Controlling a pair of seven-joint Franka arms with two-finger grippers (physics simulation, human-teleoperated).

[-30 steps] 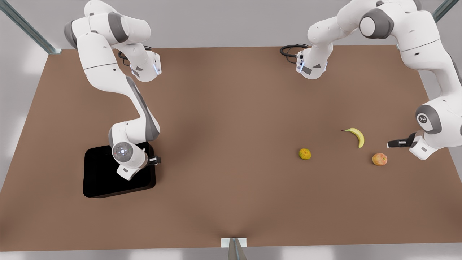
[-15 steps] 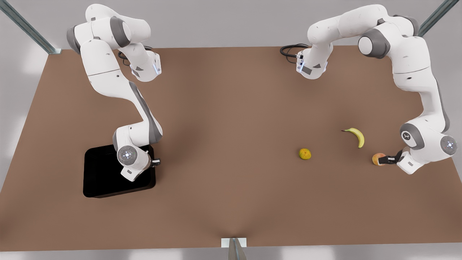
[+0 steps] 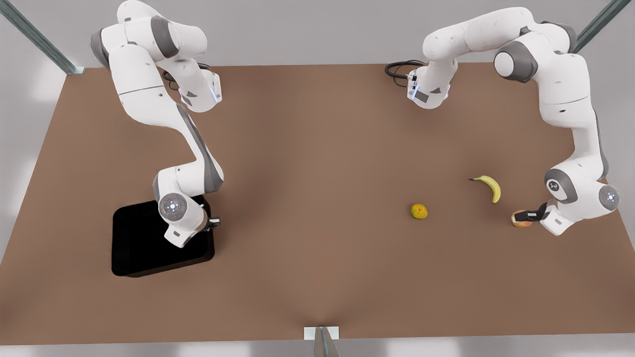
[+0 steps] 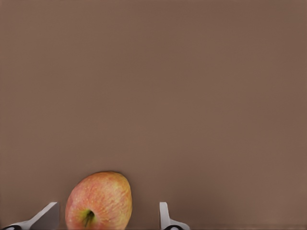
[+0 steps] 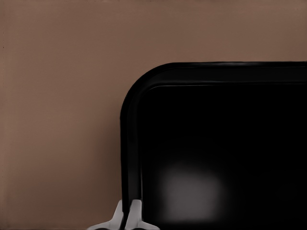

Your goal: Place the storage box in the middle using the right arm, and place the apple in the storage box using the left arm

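The storage box (image 3: 139,243), a shallow glossy black bin, sits near the table's front on the front view's left. My right gripper (image 3: 212,222) is at its right-hand wall and shut on that wall (image 5: 129,143), its fingertips (image 5: 128,211) pinched over the rim. The reddish-pink apple (image 3: 519,221) lies on the table at the front view's right. My left gripper (image 3: 527,215) is low over the apple (image 4: 98,201) and open, one finger (image 4: 48,215) on each side of the fruit with gaps to it.
A yellow banana (image 3: 491,186) lies just behind the apple, and a yellow-orange citrus fruit (image 3: 419,211) sits further toward the middle. A black cable (image 3: 399,68) loops at the table's back edge. The brown table (image 3: 317,163) stretches bare between the box and the fruits.
My left gripper came down from beside the apple to straddle it. The right gripper stayed on the box wall, and the box shifted slightly toward the front view's left.
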